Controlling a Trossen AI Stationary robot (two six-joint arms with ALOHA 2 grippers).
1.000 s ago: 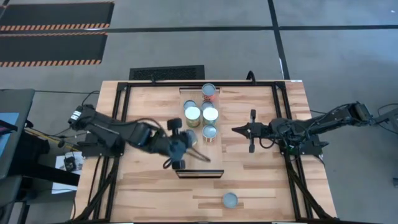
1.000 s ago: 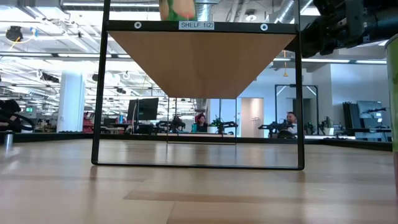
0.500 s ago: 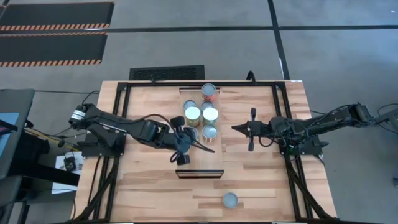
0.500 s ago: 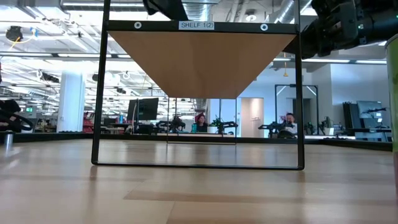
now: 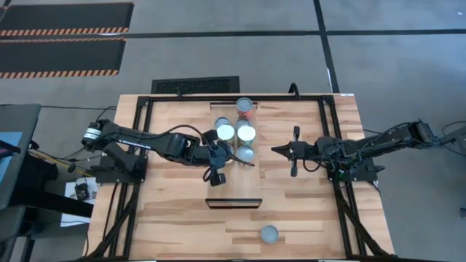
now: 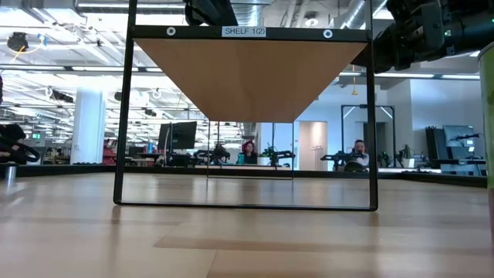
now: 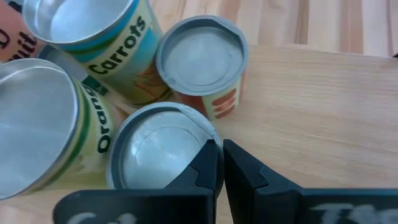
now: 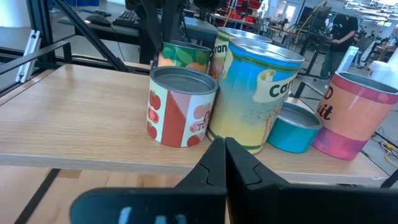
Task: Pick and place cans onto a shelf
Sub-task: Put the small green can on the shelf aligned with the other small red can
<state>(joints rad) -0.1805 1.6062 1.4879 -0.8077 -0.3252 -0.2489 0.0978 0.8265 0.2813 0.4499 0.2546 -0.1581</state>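
Note:
Several cans stand on the raised light-wood shelf (image 5: 237,185), grouped at its far half: a red one (image 5: 245,107), two white-topped ones (image 5: 225,132) (image 5: 246,132) and several silvery ones (image 5: 246,153). One more can (image 5: 269,233) stands on the table near the front edge. My left gripper (image 5: 229,156) (image 7: 221,163) is shut and slants down at the group, its tips beside a low can (image 7: 155,149). My right gripper (image 5: 277,151) (image 8: 222,152) is shut and level, right of the shelf, pointing at the cans. My left gripper has its shut fingertips (image 7: 208,155) at the rim of the low can's top (image 7: 193,134), coming slanting down from the table's left and near side. I cannot tell whether they touch the can, which stands upright on the shelf.
A black frame (image 6: 123,116) carries the shelf above the tabletop (image 5: 306,211). In the left wrist view a Carrots can (image 7: 93,37), an Orange can (image 7: 37,124) and a red-labelled can (image 7: 199,62) crowd round the low one. People sit in the room behind.
My left gripper, shut throughout, has moved over the shelf toward the table's far edge and sunk a little, up to the group of cans. It now hides the yellow-green can that showed beside it. My right gripper has kept still.

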